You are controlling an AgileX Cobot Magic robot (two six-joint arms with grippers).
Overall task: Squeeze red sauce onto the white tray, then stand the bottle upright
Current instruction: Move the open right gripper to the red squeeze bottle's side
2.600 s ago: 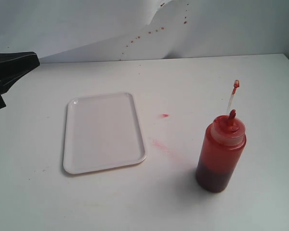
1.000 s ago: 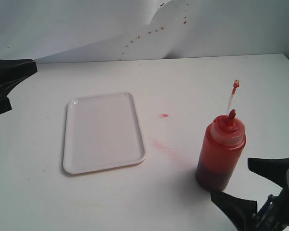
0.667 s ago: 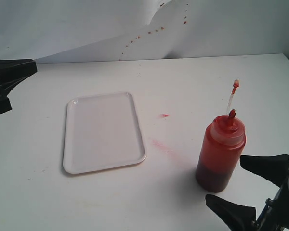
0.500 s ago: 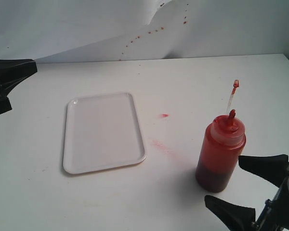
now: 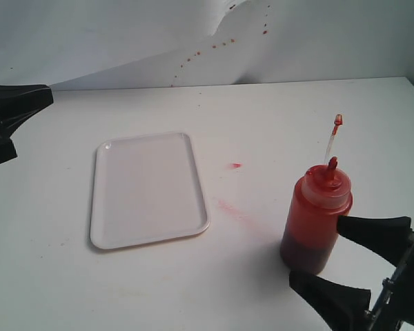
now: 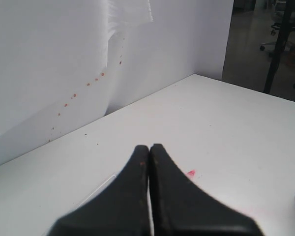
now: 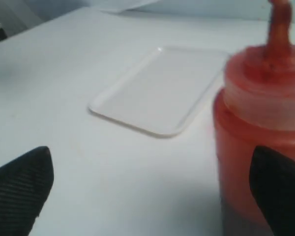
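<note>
The reach is in hand: the right gripper (image 5: 314,249), jaws wide and empty, flanks the upright bottle (image 5: 317,214) at 4 o'clock from the bare white tray (image 5: 148,189). Next it should close on the body and lift. The left gripper (image 6: 150,152) hangs shut at 9 o'clock, over a pink-smeared table (image 5: 262,124) before a red-speckled backdrop (image 5: 124,34).

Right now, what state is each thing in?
bottle, upright on the table, nozzle uncapped, partly full of red sauce.
white tray, flat on the table, no sauce on it.
right claw, open, jaws not yet around the bottle.
left claw, shut, empty.
</note>
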